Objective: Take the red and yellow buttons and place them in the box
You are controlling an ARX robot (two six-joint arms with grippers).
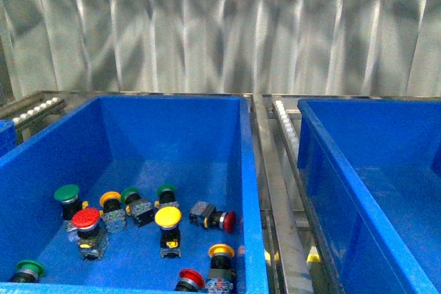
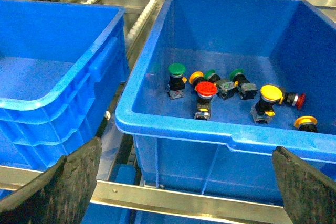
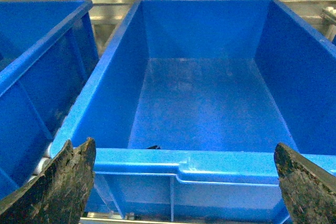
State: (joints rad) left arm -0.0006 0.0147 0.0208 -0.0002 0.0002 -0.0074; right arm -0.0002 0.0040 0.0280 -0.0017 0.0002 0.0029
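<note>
While holding left tool (image 2: 186, 148) and right tool (image 3: 184, 145) spread wide and empty, could easily snag a green button (image 1: 129, 195) packed against the yellow button (image 1: 110, 200) on a careless grab, or tip the red button (image 1: 86, 218) over. Counted on the floor of the source crate (image 1: 251, 191): three red, three yellow, four green. No button seen yet in the box (image 1: 344, 197) just beside

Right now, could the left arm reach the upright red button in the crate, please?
Probably yes: the open left claw faces the red button, and the crate is open-topped with nothing over it.
</note>
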